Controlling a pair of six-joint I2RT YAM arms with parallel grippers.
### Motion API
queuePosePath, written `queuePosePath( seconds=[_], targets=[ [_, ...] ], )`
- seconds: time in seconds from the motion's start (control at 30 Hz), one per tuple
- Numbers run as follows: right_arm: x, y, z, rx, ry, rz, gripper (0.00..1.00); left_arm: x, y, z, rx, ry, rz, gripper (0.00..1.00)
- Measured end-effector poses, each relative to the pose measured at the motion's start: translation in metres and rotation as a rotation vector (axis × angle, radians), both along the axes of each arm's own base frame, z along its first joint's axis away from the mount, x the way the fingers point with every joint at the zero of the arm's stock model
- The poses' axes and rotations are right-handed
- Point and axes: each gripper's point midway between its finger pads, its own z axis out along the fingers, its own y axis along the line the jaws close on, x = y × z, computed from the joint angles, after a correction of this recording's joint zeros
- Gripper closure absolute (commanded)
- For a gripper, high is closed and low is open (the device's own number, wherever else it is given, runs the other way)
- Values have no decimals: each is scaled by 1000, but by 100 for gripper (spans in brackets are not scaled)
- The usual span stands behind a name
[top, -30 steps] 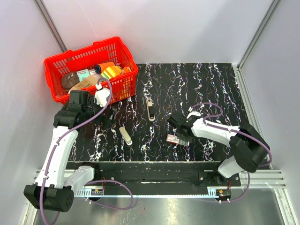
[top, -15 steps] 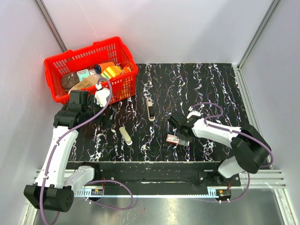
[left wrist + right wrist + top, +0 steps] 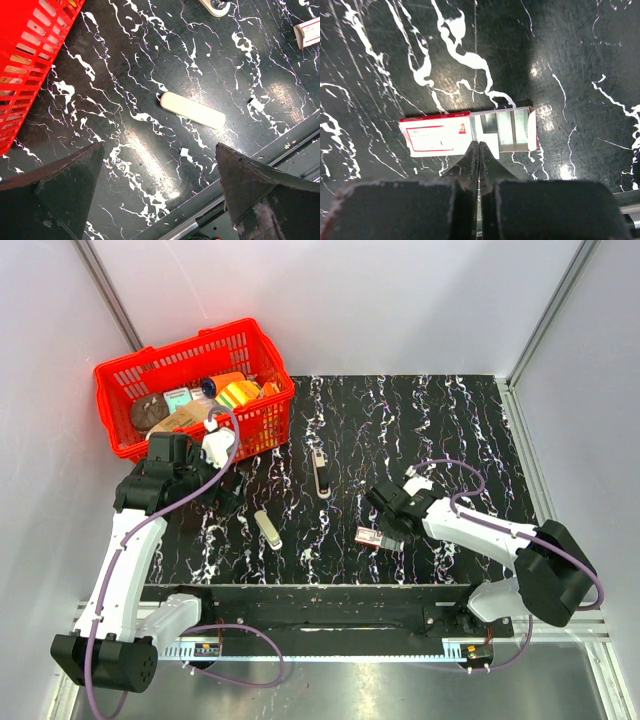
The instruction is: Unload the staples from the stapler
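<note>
A slim cream and dark stapler (image 3: 320, 475) lies mid-table; only its rounded end (image 3: 216, 5) shows in the left wrist view. A cream oblong piece (image 3: 268, 529) (image 3: 192, 110) lies apart from it, nearer the front. A red and white staple box (image 3: 378, 537) (image 3: 440, 135) lies flat with its tray slid out, silver staples (image 3: 512, 127) showing inside. My right gripper (image 3: 388, 510) (image 3: 479, 145) is shut and empty, its tips just over the box's near edge. My left gripper (image 3: 215, 490) (image 3: 160, 190) hangs open above the table, short of the cream piece.
A red basket (image 3: 120, 375) full of assorted items stands at the back left, its wall (image 3: 30, 55) close to my left gripper. Small white scraps (image 3: 256, 104) lie near the table's front metal edge (image 3: 280, 150). The staple box's corner (image 3: 309, 34) shows at the right.
The right arm's elbow has swung out to the right and its gripper shifted slightly with it. The staple box, stapler, cream piece and left arm stay put.
</note>
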Motion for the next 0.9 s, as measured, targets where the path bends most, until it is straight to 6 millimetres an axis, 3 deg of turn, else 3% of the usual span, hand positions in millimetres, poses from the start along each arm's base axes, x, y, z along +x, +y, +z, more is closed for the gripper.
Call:
queuePosePath(
  seconds=[0.3,0.57,0.9],
  targets=[
    [-25,0,-22,10,75,46,100,0,0,0,1,-1,-2,1],
    [-34,2,-13,67,57,65,100,1,0,0,8,-8,-9,1],
    [-37,2,-18,64,73,72,100,2,0,1,9,-14,-11,1]
  ],
)
